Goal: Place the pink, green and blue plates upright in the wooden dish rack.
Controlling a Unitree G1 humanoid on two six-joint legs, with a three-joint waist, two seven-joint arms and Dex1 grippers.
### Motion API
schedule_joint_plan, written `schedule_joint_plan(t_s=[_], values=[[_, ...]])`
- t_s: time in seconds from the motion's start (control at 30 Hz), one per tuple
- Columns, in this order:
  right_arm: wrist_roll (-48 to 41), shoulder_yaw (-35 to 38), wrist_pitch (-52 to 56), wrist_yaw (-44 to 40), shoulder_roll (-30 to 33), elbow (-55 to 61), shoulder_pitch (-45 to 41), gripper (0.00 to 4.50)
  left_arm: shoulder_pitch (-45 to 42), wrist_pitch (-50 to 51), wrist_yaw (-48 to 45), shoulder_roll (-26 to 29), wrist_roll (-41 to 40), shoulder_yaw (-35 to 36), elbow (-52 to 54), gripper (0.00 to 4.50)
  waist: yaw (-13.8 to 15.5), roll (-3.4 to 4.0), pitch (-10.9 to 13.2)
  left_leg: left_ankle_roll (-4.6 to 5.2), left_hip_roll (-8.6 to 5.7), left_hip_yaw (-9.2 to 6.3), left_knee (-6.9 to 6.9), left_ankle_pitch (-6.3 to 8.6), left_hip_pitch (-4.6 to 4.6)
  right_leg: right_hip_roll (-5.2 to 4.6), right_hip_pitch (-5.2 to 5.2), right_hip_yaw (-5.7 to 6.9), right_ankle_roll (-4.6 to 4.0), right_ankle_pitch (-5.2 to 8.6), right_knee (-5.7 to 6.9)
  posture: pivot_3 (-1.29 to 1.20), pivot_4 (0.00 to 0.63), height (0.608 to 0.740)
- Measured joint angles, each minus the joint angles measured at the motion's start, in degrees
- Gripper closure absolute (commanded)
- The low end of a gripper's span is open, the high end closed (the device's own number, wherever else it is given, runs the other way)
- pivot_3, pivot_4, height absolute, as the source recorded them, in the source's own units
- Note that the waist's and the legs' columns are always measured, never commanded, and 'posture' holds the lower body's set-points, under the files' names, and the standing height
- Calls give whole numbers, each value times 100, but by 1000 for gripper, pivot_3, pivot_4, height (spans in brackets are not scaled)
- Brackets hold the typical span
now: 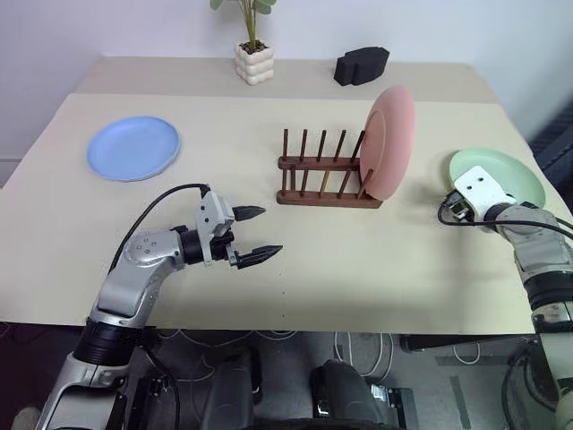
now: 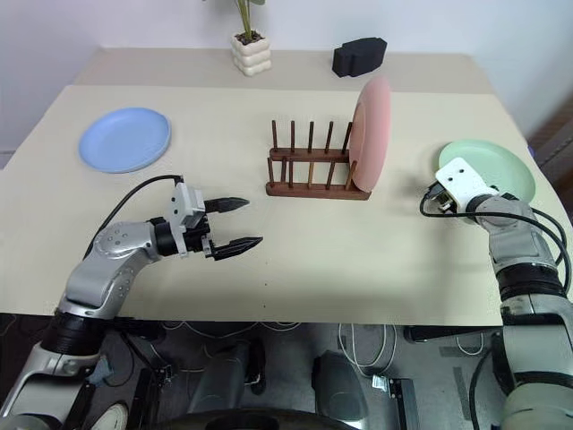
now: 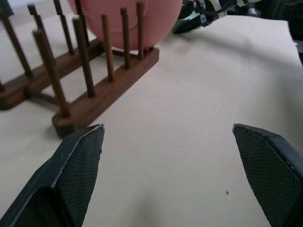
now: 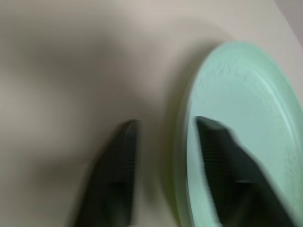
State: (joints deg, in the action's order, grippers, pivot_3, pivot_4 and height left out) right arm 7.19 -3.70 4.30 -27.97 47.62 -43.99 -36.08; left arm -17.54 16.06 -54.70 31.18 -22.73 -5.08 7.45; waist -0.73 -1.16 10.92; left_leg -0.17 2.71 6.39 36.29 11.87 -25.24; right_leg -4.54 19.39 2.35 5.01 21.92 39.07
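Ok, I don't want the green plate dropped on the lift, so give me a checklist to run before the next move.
1. Right gripper fingers straddle the green plate rim: ok.
2. Fingers fully clamped on the rim: not yet.
3. Pink plate upright in the wooden dish rack: ok.
4. Free slots between rack pegs: ok.
5. Left gripper open, apart from the rack: ok.
6. Blue plate flat on the table: ok.

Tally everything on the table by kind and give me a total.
Plates: 3 (pink plate upright in the rack, green plate and blue plate flat on the table)
Dish rack: 1
Potted plant: 1
Black block: 1
Total: 6
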Motion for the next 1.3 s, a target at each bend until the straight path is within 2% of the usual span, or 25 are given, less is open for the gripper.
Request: schedule_joint_plan(t_s=[0.03, 0.37, 0.47, 0.57, 0.63, 0.77, 0.87, 1.03, 1.17, 1.3], values=[[54, -4, -28, 33, -2, -106, -27, 4487, 9, 6, 20, 1, 0, 14, 10, 0, 4, 0, 0, 0, 0, 0, 0, 0, 0, 0, 0, 0, 0, 0, 0, 0, 150, 732], [179, 86, -85, 527, -41, -52, 108, 4487, 110, -13, 78, -1, -16, 133, 52, 0, -6, 4, 0, 0, 0, 0, -1, -1, -1, 0, 1, 0, 0, 0, 3, 0, 150, 732], [193, 356, -73, 913, 8, 739, 282, 4487, 114, -70, 85, -4, 15, 137, 43, 0, -17, 35, 5, 0, 0, 0, 0, -1, -4, -1, 7, -1, 0, 0, 6, 0, 150, 732], [67, 926, -8, 1173, 123, 1810, 229, 4487, 109, -153, 148, -36, 61, 140, 36, 0, -31, 60, 2, -6, 2, 1, -3, -4, -3, 3, 12, -3, 0, 0, 13, 0, 150, 732], [-104, 1225, 48, 1172, 145, 2658, -20, 4487, 76, -167, 244, -99, 84, 147, 28, 0, -45, 62, 1, -10, 5, 0, -5, -7, -2, 7, 13, -4, 0, 0, 15, 0, 150, 732], [-570, 1335, 98, 814, 77, 4136, -674, 4487, -103, -176, 432, -204, 90, 185, -12, 0, -19, 58, -2, -10, 7, -2, -4, -7, -2, 9, 11, -5, 0, 0, 13, 0, 150, 732], [-1539, 1272, 568, 254, -352, 5120, -964, 4487, -138, -183, 537, -201, 99, 321, -79, 0, -13, 58, -2, -9, 6, -2, -3, -6, -2, 7, 10, -5, -1, 0, 14, 0, 150, 732], [-4344, 1058, 2372, -215, -1432, 6712, -1023, 4487, -175, -184, 656, -193, 103, 440, -168, 0, -8, 57, -1, -2, 5, -7, -2, -4, -8, 3, 10, -1, -1, -1, 16, 0, 150, 732], [-6010, 1176, 3315, 435, -2212, 6984, -1014, 4487, -141, -184, 730, -176, 102, 522, -159, 0, -5, 46, -4, 6, 1, -10, 1, 0, -9, -4, 7, 3, -1, -1, 15, 0, 150, 732], [-6534, 1281, 3735, 1421, -2739, 6883, -814, 4487, -54, -177, 759, -166, 102, 554, -87, 0, -12, 45, -6, 6, 1, -10, -2, -1, -9, -2, 11, 3, -1, -1, 18, 0, 150, 732]])
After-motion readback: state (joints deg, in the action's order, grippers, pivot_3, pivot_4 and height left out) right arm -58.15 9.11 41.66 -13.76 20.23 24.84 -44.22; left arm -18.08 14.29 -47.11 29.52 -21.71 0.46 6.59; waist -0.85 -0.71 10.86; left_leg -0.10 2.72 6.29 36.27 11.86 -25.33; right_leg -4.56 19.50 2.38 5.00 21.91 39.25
